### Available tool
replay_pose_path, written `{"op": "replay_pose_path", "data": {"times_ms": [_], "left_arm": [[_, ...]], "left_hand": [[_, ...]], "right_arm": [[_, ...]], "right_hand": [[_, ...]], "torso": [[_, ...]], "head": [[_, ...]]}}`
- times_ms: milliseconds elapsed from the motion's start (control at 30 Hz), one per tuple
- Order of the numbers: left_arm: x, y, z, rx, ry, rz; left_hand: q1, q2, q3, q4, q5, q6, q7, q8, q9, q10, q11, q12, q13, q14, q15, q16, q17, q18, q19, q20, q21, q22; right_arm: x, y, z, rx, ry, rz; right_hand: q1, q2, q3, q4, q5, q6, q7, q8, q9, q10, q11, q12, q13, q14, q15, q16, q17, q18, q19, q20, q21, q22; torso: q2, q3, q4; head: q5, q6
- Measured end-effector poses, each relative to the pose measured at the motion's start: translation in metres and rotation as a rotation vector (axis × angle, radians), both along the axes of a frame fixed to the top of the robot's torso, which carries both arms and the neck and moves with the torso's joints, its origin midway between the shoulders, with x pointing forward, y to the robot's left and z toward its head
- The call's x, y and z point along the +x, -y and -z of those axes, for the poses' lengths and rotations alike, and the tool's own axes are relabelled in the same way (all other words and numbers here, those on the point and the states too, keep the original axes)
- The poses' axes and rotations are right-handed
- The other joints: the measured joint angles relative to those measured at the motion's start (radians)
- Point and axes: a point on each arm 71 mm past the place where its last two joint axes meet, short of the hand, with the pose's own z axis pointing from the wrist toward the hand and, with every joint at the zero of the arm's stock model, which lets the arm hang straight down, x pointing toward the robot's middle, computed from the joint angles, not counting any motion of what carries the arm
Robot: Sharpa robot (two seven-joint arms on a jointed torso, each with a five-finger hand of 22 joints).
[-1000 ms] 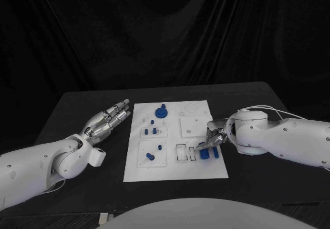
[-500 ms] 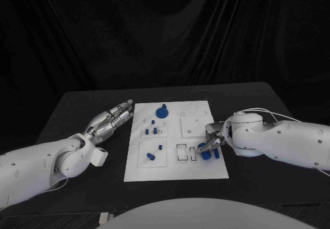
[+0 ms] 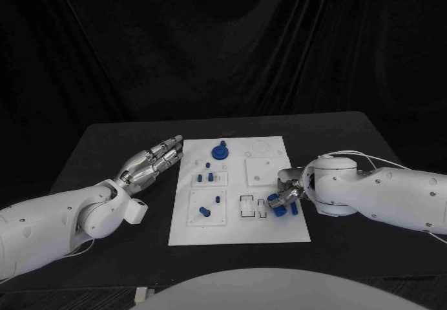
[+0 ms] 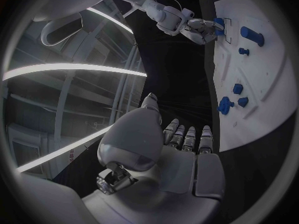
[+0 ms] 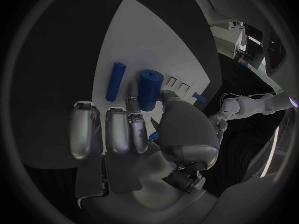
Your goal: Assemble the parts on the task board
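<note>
The white task board (image 3: 270,229) lies mid-table. My right hand (image 3: 288,192) hovers over its right side. In the right wrist view a thick blue cylinder (image 5: 149,88) lies on its side, pinched between a finger and the thumb, and a thin blue rod (image 5: 115,80) lies on the board beside it. From the head view the cylinder (image 3: 276,200) and the rod (image 3: 292,206) show just under the fingers. My left hand (image 3: 151,163) is held flat and open, fingers together, beside the board's left edge and off it. The left wrist view shows the right hand (image 4: 202,27) at the board's (image 4: 261,84) far side.
On the board, a blue round part with a peg (image 3: 219,152) stands at the far end. Small blue pegs (image 3: 207,175) and two more blue pieces (image 3: 205,210) sit on the left column. Two empty rectangular slots (image 3: 246,205) lie beside the right hand.
The right arm has drawn in a little toward the board's middle, its hand staying on the blue cylinder. The left hand has barely moved.
</note>
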Motion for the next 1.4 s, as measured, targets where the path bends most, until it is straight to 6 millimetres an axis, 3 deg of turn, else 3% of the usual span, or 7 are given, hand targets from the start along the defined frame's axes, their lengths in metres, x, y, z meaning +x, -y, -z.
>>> {"op": "replay_pose_path", "data": {"times_ms": [67,333,567,867,900,1033,1400], "left_arm": [[0.000,0.000,0.000,-0.001,0.000,0.002],[0.001,0.000,0.001,-0.004,-0.003,0.008],[0.001,0.002,0.001,-0.008,-0.004,0.015],[0.001,0.003,0.001,-0.014,-0.008,0.025],[0.001,0.003,0.001,-0.015,-0.008,0.026],[0.001,0.003,0.001,-0.017,-0.009,0.029],[0.001,0.005,0.001,-0.024,-0.012,0.040]], "left_hand": [[0.001,0.007,0.003,-0.003,0.004,0.000,0.000,0.000,0.000,0.000,0.000,0.000,0.000,0.000,0.000,0.000,0.000,0.000,-0.003,0.003,0.000,0.000],[0.001,0.007,0.005,0.000,0.010,-0.004,0.004,0.000,0.000,0.000,0.000,0.000,0.000,0.000,0.007,0.000,0.000,0.000,0.001,0.006,0.000,0.000],[0.005,0.010,0.005,0.000,0.014,-0.004,0.004,0.000,0.000,-0.003,0.003,0.000,0.000,0.003,0.011,0.000,0.000,0.000,-0.003,0.010,0.000,0.000],[0.011,0.016,0.008,-0.003,0.035,-0.004,0.004,0.000,0.000,-0.004,0.004,0.000,0.000,0.000,0.032,0.000,0.000,0.000,-0.001,0.032,0.000,0.000],[0.015,0.020,0.010,0.000,0.035,-0.004,0.004,0.000,0.000,-0.004,0.004,0.000,0.000,0.000,0.032,0.000,0.000,0.000,-0.001,0.033,0.000,0.000],[0.015,0.021,0.014,-0.002,0.049,-0.004,0.004,0.000,0.000,-0.004,0.003,0.000,0.000,0.003,0.035,0.000,0.001,0.000,-0.001,0.033,0.000,0.000],[0.024,0.030,0.019,-0.002,0.066,-0.004,0.004,0.000,0.000,-0.001,0.006,0.000,0.000,0.003,0.043,0.000,0.001,0.000,-0.001,0.040,0.000,0.000]], "right_arm": [[-0.002,0.003,-0.001,0.020,-0.004,0.023],[-0.004,0.010,-0.019,0.139,-0.021,0.128],[-0.005,0.001,-0.034,0.270,-0.059,0.220],[-0.005,-0.018,-0.031,0.348,-0.131,0.265],[-0.005,-0.019,-0.030,0.351,-0.136,0.269],[-0.005,-0.023,-0.023,0.357,-0.162,0.280],[-0.005,-0.028,-0.006,0.348,-0.207,0.293]], "right_hand": [[0.001,-0.001,0.012,0.012,0.039,-0.007,0.000,0.008,0.018,0.000,0.000,0.000,0.000,0.000,0.000,0.000,-0.001,0.000,0.000,0.000,-0.004,0.000],[0.001,-0.001,0.037,0.037,0.041,-0.030,-0.002,0.028,0.053,-0.002,-0.002,0.000,0.000,-0.001,0.000,0.000,0.008,0.000,0.000,0.000,-0.004,0.000],[-0.033,-0.008,0.048,0.048,0.056,-0.036,-0.004,0.037,0.067,-0.002,-0.002,0.000,0.001,-0.001,0.000,0.002,0.019,0.000,0.000,0.000,-0.004,0.000],[-0.072,-0.004,0.075,0.036,-0.074,-0.059,0.002,0.040,0.073,0.000,-0.004,0.000,0.001,-0.001,-0.001,0.006,0.013,0.000,0.000,0.000,-0.004,0.000],[-0.089,-0.003,0.128,-0.013,-0.113,-0.066,0.006,0.036,0.073,0.000,-0.004,0.000,0.001,-0.001,-0.001,0.006,0.009,0.000,0.000,0.000,-0.004,0.000],[-0.102,0.003,0.160,-0.045,-0.212,-0.073,0.012,0.025,0.064,0.003,0.001,0.000,0.001,0.000,0.001,0.001,0.000,0.000,0.000,0.000,-0.012,0.000],[-0.109,0.011,0.171,-0.056,-0.270,-0.080,0.013,0.014,0.055,0.003,0.008,0.000,0.000,-0.002,0.006,-0.006,-0.010,0.000,0.000,0.000,-0.023,0.000]], "torso": [[0.000,0.0000,0.0000],[0.000,0.0002,-0.0005],[0.000,0.0002,-0.0006],[0.000,0.0001,-0.0005],[0.000,0.0001,-0.0006],[0.000,0.0001,-0.0006],[0.000,-0.0002,0.0000]], "head": [[0.002,0.000],[0.009,0.000],[0.008,0.000],[0.014,0.000],[0.016,0.000],[0.020,0.000],[0.019,0.000]]}}
